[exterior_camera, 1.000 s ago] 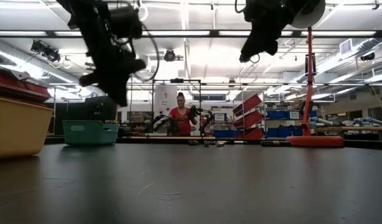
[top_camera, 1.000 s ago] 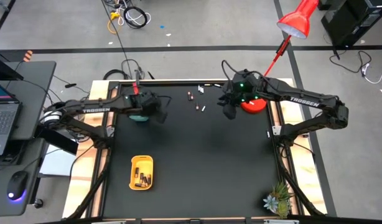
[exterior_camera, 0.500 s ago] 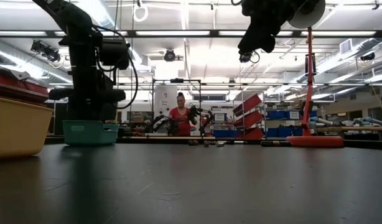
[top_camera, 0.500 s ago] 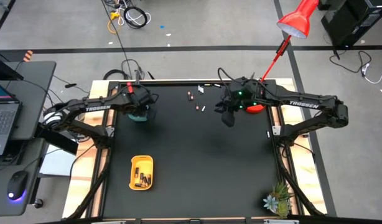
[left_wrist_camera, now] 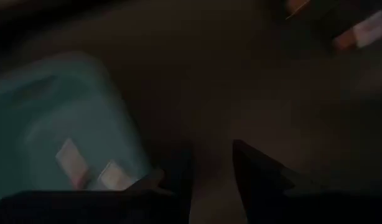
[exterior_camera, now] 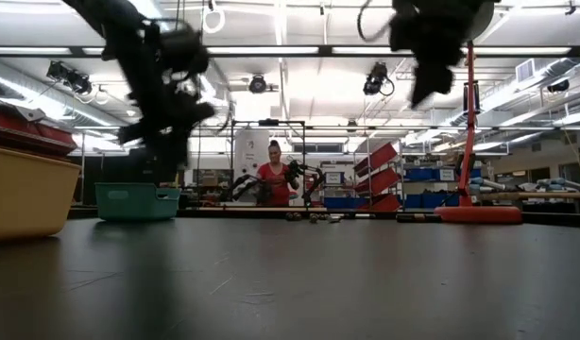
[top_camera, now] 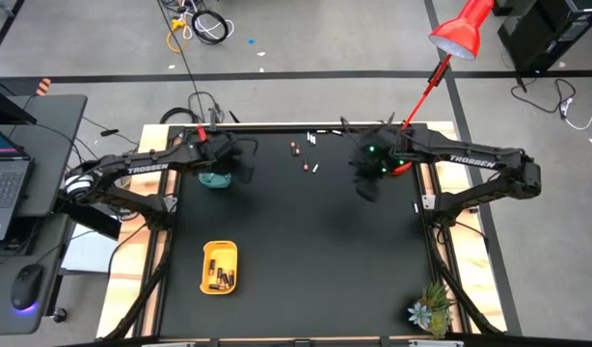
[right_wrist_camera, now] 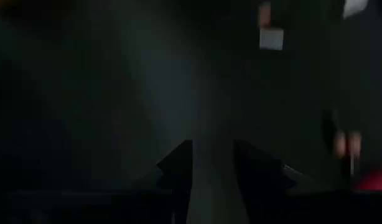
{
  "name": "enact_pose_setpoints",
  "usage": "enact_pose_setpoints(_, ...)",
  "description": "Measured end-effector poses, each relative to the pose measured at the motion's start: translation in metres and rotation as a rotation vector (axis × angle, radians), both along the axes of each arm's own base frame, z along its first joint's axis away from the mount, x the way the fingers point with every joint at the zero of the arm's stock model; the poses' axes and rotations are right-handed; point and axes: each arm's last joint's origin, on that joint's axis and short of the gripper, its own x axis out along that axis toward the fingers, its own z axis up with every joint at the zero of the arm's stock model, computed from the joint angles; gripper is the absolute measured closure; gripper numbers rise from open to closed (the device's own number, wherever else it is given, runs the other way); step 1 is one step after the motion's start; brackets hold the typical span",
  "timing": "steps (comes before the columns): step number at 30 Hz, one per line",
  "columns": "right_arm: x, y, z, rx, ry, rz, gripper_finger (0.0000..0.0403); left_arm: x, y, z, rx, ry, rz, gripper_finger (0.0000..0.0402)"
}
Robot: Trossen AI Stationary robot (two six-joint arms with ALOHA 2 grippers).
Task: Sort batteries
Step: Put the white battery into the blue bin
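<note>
- Only the left wrist view shows two pale batteries (left_wrist_camera: 85,167) in the teal tray (left_wrist_camera: 48,112).
- Others (top_camera: 301,152) lie loose at the tabletop's (top_camera: 296,251) far edge: tiny dark and whitish cylinders.
- Left gripper (left_wrist_camera: 209,168) and right gripper (right_wrist_camera: 211,163): jaws narrowly parted, empty.

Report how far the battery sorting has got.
Done: several batteries lie in the yellow tray and two pale ones in the teal tray. In hand: nothing; the left pincer and right pincer are both empty. Left: loose batteries at the table's far edge.
</note>
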Motion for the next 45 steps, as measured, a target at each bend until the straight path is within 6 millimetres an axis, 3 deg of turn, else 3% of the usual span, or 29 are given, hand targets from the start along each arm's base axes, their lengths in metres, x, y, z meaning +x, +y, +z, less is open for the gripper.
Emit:
enact_pose_setpoints(5,-0.016,0.003,-0.047,0.036,0.205,0.061,0.0259,0.024,0.007,0.028,0.165,-0.23,-0.07,0.0282)
enact_pose_setpoints(10,-0.032,0.006,-0.089,0.16,0.469,0.002,0.0222,0.032,0.01,0.048,0.219,-0.315,-0.079,0.0282)
enact_pose_setpoints(15,-0.043,0.0,-0.115,0.251,0.604,-0.138,0.0187,0.033,0.009,0.053,0.185,-0.34,-0.122,0.0282)
enact_pose_setpoints(20,-0.059,-0.011,-0.137,0.327,0.706,-0.265,0.0177,0.031,0.008,0.05,0.159,-0.307,-0.131,0.0282)
enact_pose_setpoints(45,-0.091,-0.046,-0.14,0.496,0.751,-0.414,0.0194,0.031,0.004,0.046,0.09,-0.296,-0.219,0.0282)
